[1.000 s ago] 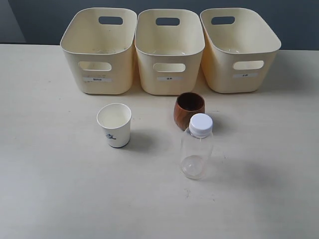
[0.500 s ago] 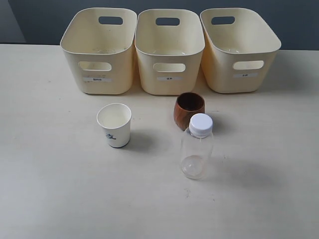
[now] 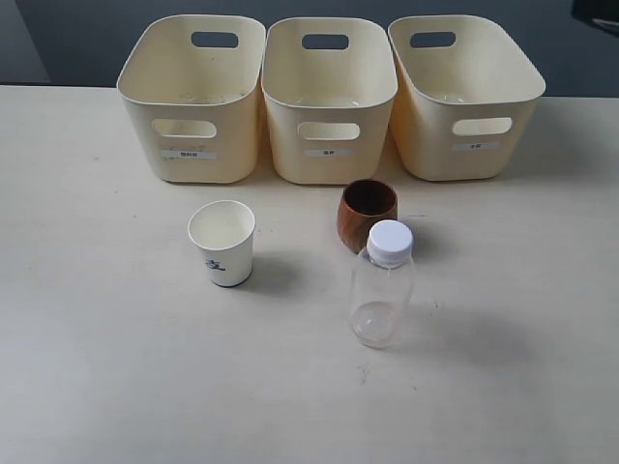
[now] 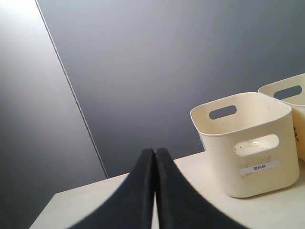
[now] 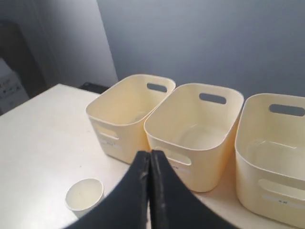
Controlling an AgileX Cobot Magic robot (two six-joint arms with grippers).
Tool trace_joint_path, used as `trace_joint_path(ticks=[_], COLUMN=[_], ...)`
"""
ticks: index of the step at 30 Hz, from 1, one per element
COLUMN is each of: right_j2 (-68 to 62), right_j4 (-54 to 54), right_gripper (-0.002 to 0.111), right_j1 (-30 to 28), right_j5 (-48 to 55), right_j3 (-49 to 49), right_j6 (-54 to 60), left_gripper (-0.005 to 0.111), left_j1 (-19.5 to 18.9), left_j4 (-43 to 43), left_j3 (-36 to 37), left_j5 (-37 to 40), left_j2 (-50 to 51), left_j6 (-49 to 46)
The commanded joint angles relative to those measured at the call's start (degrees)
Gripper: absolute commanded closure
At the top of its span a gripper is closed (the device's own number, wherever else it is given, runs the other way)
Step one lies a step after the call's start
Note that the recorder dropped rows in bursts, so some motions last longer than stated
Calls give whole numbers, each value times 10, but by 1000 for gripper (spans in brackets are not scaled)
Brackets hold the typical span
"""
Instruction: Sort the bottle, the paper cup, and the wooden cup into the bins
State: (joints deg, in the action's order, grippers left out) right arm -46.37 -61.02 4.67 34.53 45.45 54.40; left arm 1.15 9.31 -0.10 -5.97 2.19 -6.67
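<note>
The clear bottle (image 3: 381, 290) with a white cap stands on the table, just in front of the reddish-brown wooden cup (image 3: 368, 212). The white paper cup (image 3: 222, 242) stands upright to their left, also seen in the right wrist view (image 5: 84, 194). Three cream bins stand in a row behind: left (image 3: 191, 97), middle (image 3: 329, 97), right (image 3: 464, 92). My left gripper (image 4: 154, 151) is shut with nothing held, off to the left near the left bin (image 4: 248, 143). My right gripper (image 5: 150, 153) is shut and empty, high above the table facing the bins (image 5: 193, 133).
The table (image 3: 97, 338) is a pale cream surface with a dark wall behind the bins. A dark piece of the right arm (image 3: 600, 12) shows at the exterior view's top right corner.
A dark part of the right arm has come into the exterior view's top right corner. The cups, bottle and bins have not moved.
</note>
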Motion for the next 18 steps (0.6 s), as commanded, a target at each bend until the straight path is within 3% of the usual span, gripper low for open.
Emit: trace_joint_path(ticks=[1, 11, 18], right_j2=[-49, -140, -183], right_j4=[-16, 5, 16], right_gripper=[109, 109, 109], right_j1=[29, 169, 194], right_j5=[33, -21, -80], right_j3=[16, 16, 16], right_j6=[67, 165, 165], left_gripper=[107, 107, 107], left_j1=[1, 1, 1], left_j4=[0, 0, 0], left_j3=[1, 1, 1], left_j5=[-1, -1, -1], left_j2=[-1, -1, -1], left_j6=[1, 1, 1])
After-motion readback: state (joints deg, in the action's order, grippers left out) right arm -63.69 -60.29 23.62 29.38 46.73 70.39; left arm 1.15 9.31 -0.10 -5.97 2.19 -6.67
